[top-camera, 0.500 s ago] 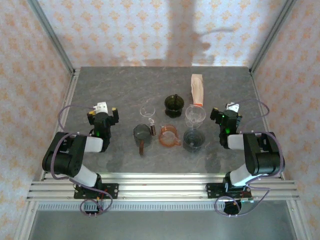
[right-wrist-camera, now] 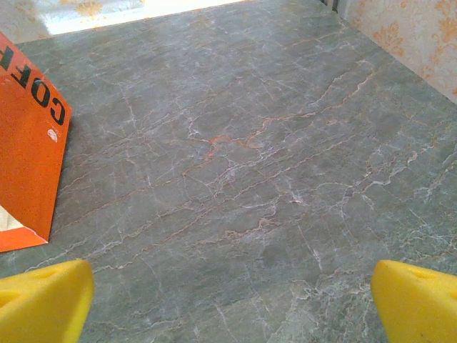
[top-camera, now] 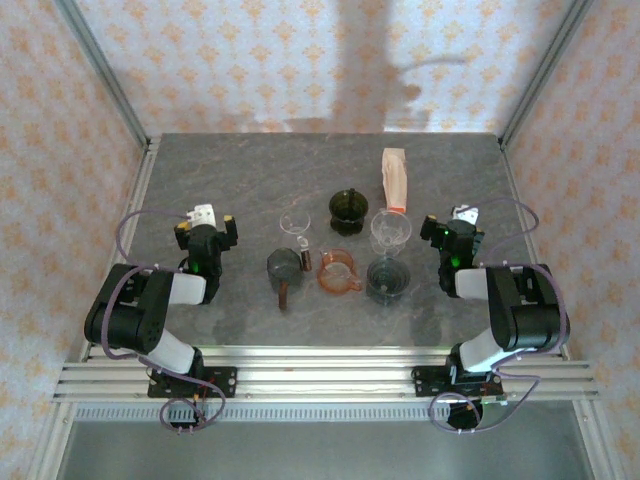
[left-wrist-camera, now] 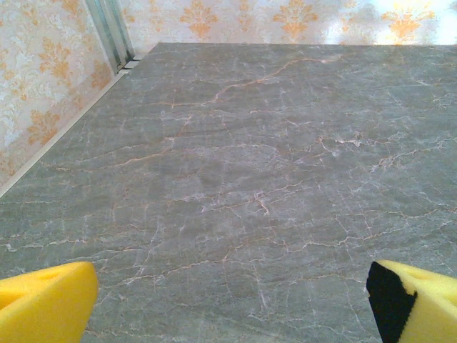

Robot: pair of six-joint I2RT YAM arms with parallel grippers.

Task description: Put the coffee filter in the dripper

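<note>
worktop (top-camera: pixel 230 180) of grey marble is crowded in its middle. yellow left fingers (left-wrist-camera: pixel 43 304) and yellow right fingers (right-wrist-camera: pixel 43 300) stand wide, holding nothing. orange-and-beige packet of coffee filters (top-camera: pixel 395 178) lies at the far side, just behind the clear plastic dripper (top-camera: pixel 391 230); reaching over could tip this light dripper, i think.

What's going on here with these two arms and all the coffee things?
Nothing is being handled yet. Both arms sit folded at the near edge of the table, with the left tool and right tool open and empty. Drippers and cups stand clustered in the middle. The filter pack lies just behind them, untouched.
</note>
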